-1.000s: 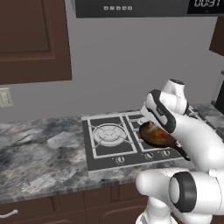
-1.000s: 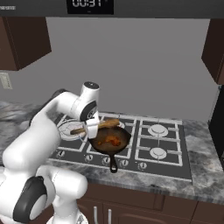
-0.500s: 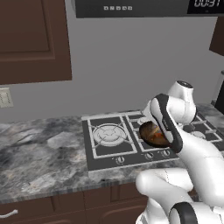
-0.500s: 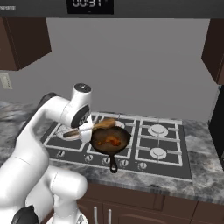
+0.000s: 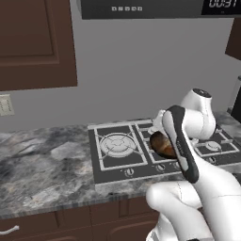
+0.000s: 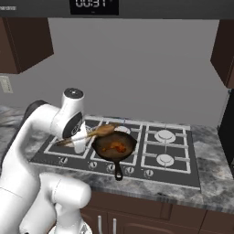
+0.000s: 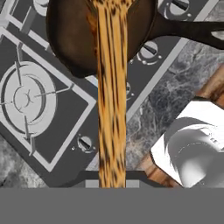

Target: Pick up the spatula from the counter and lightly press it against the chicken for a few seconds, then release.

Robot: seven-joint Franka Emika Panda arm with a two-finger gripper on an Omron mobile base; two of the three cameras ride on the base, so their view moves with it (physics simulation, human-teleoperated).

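- plain grey wall (image 6: 151,68) behind the spatula (image 6: 93,135)
- dark wood cabinets (image 5: 33,42) up above it on both sides — marbled grey counter (image 5: 42,164) below
- brown cabinet fronts (image 6: 155,212) lower still

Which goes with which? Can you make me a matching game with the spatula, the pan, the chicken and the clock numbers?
Things:
1. spatula
2. pan
3. chicken
4. clock numbers

Places:
A. inside the pan
B. high up, above the stove
C. held in the shut claw
D. on a stove burner

Pairs: 1-C, 2-D, 3-A, 4-B.
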